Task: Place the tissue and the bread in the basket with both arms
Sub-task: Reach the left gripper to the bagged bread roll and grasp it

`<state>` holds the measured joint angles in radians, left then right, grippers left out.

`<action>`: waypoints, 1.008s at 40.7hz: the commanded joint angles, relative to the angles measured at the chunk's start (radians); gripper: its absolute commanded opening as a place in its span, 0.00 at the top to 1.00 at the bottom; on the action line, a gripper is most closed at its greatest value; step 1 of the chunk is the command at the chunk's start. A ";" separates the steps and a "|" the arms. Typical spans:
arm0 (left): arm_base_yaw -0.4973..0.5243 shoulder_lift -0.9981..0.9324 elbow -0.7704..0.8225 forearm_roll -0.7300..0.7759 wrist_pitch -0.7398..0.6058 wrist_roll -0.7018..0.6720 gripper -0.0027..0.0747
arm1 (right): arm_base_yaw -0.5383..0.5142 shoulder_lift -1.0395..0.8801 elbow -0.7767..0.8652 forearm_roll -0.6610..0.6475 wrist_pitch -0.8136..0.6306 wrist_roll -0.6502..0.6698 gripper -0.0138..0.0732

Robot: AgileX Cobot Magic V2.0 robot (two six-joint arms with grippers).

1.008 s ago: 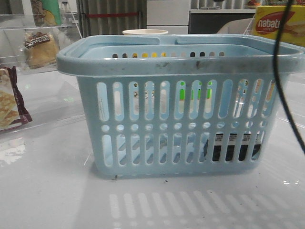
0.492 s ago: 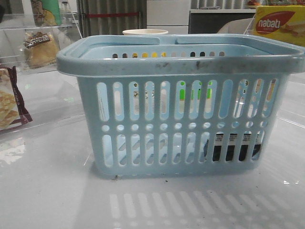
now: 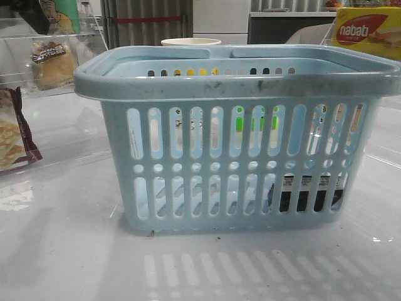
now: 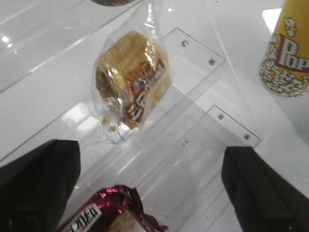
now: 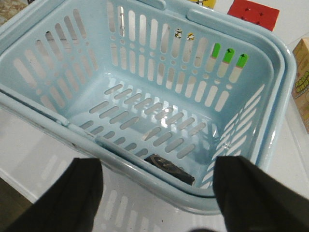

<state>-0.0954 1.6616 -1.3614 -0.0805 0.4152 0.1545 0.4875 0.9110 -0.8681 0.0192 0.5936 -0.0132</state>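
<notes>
A large light-blue plastic basket [image 3: 232,135] with slotted sides and a thick rim fills the middle of the white table [image 3: 62,251] in the front view, its handles folded down along the rim. Through the lower slots toward its right end shows the flat black tissue pack with a pale band [image 3: 307,193]; the right wrist view shows the same pack [image 5: 170,169] lying against the basket's inner wall on the floor.

The golden-brown bun in a clear wrapper with a dark label [image 4: 131,82] lies on a clear acrylic shelf [image 4: 203,125] near the table's far left edge, outside the basket. Its label print is too blurred to read in the left wrist view; in the front view the bun [image 3: 53,61] sits behind a maroon-edged bag of flat crackers [image 3: 14,135], which lies just beside the left gripper's [image 4: 145,193] fingers. A yellow paper cup printed "Pop" [image 4: 287,48] stands well apart from the bun.

A yellow-and-red box marked "nabati" [image 3: 366,31] sits at the far right corner, and a pale cup rim [image 3: 191,42] rises behind the basket. The near table edge is bare.

The left gripper is spread wide above the bun, holding nothing. The right gripper [image 5: 157,193] is spread wide over the basket's rim, empty.
</notes>
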 commanded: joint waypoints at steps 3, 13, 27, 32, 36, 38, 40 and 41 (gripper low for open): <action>0.021 0.067 -0.131 -0.003 -0.102 -0.002 0.13 | 0.001 -0.007 -0.025 -0.004 -0.068 -0.011 0.17; 0.021 0.208 -0.196 -0.003 -0.256 -0.002 0.15 | 0.001 -0.007 -0.025 -0.004 -0.068 -0.011 0.17; 0.021 0.248 -0.196 -0.005 -0.316 -0.002 0.51 | 0.001 -0.007 -0.025 -0.004 -0.068 -0.011 0.17; 0.021 0.248 -0.196 -0.005 -0.316 -0.002 0.68 | 0.001 -0.007 -0.025 -0.004 -0.068 -0.011 0.17; 0.019 0.238 -0.196 -0.005 -0.307 -0.002 0.78 | 0.001 -0.007 -0.025 -0.004 -0.068 -0.011 0.17; 0.019 0.222 -0.196 -0.005 -0.289 -0.002 0.82 | 0.001 -0.007 -0.025 -0.004 -0.068 -0.011 0.17; 0.016 0.197 -0.196 -0.005 -0.260 -0.002 0.85 | 0.001 -0.007 -0.025 -0.004 -0.068 -0.011 0.17; 0.014 0.180 -0.196 -0.005 -0.245 -0.002 0.85 | 0.001 -0.007 -0.025 -0.004 -0.068 -0.011 0.17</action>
<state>-0.0776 1.9505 -1.5206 -0.0801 0.2107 0.1545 0.4875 0.9110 -0.8681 0.0192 0.5936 -0.0150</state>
